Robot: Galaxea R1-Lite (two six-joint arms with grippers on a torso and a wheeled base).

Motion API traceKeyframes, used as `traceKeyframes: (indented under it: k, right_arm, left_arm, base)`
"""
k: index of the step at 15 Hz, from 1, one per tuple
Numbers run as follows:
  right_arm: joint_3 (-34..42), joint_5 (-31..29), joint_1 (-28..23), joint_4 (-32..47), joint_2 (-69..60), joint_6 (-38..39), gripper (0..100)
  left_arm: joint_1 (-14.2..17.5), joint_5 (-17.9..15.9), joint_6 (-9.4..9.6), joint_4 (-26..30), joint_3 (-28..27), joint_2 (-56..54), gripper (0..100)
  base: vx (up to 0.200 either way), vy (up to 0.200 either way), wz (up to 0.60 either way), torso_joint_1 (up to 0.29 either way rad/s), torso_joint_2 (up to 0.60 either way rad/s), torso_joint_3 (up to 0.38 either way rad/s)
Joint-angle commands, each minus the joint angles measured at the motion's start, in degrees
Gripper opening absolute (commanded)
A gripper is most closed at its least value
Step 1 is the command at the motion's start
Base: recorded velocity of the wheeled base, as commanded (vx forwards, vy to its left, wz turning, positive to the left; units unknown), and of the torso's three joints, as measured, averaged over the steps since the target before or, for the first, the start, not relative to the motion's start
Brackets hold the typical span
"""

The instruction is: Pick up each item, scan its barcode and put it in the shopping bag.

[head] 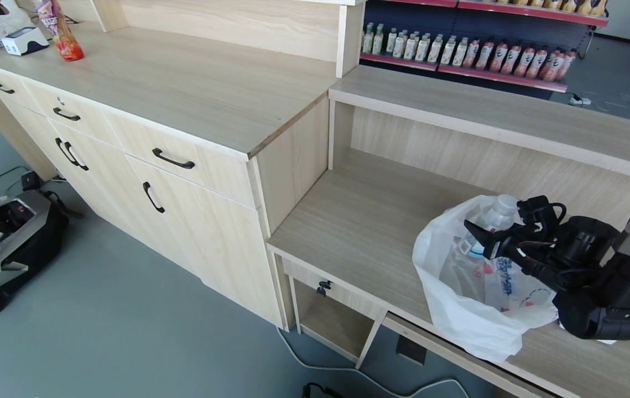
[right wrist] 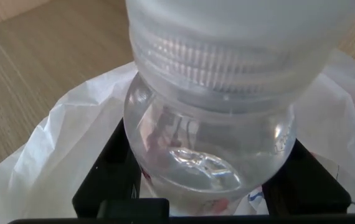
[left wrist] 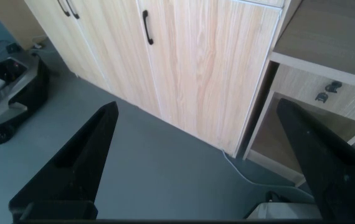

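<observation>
Judging by the right gripper [head: 480, 232], its fingers clamped on the clear bottle [head: 500, 210] whose body sits inside the white shopping bag [head: 458, 315] on the lower counter [head: 359, 221], we take this item as nearly bagged, with only the release left. An orange snack packet [head: 60, 33] stands well apart on the upper counter [head: 182, 83], probably not yet scanned. Our right arm leans over the bag. Our left gripper [left wrist: 196, 109] hangs above the floor beside the cabinet [left wrist: 215, 62], fingers spread and empty.

Hidden: bottle [head: 496, 214] lower half inside shopping bag [head: 458, 323]; cap [right wrist: 240, 25] cropped.
</observation>
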Motion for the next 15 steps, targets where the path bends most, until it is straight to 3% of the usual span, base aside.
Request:
traceKeyframes:
  k: [1, 3, 4, 6, 9, 12, 15]
  right_arm:
    - [0.0, 0.0, 0.0, 0.2, 0.6, 0.0, 0]
    - [0.0, 0.0, -0.1, 0.2, 1.0, 0.0, 0]
    - [0.0, 0.0, -0.1, 0.2, 1.0, -0.1, 100]
    - [0.2, 0.0, -0.1, 0.2, 0.3, 0.0, 100]
    - [2.2, 0.2, 0.7, 3.6, -11.0, 0.1, 100]
    - [13.2, 0.0, -0.6, 13.4, -31.6, -2.1, 100]
    - [17.7, 0.0, -7.9, 31.0, -52.6, -5.3, 100]
  left_arm:
    - [0.0, 0.0, 0.00, 0.0, 0.0, 0.0, 100]
    - [0.0, 0.0, 0.00, 0.0, 0.0, 0.0, 100]
    - [0.0, 0.0, 0.00, 0.0, 0.0, 0.0, 100]
    - [0.0, 0.0, 0.00, 0.0, 0.0, 0.0, 100]
    - [0.0, 0.0, 0.00, 0.0, 0.0, 0.0, 100]
    - [0.0, 0.0, 0.00, 0.0, 0.0, 0.0, 100]
    - [0.0, 0.0, 0.00, 0.0, 0.0, 0.0, 100]
  base:
    - [0.000, 0.000, 0.00, 0.000, 0.00, 0.000]
    - [0.000, 0.000, 0.00, 0.000, 0.00, 0.000]
    - [0.000, 0.000, 0.00, 0.000, 0.00, 0.000]
    - [0.000, 0.000, 0.00, 0.000, 0.00, 0.000]
    - [0.000, 0.000, 0.00, 0.000, 0.00, 0.000]
    - [0.000, 0.000, 0.00, 0.000, 0.00, 0.000]
    - [0.000, 0.000, 0.00, 0.000, 0.00, 0.000]
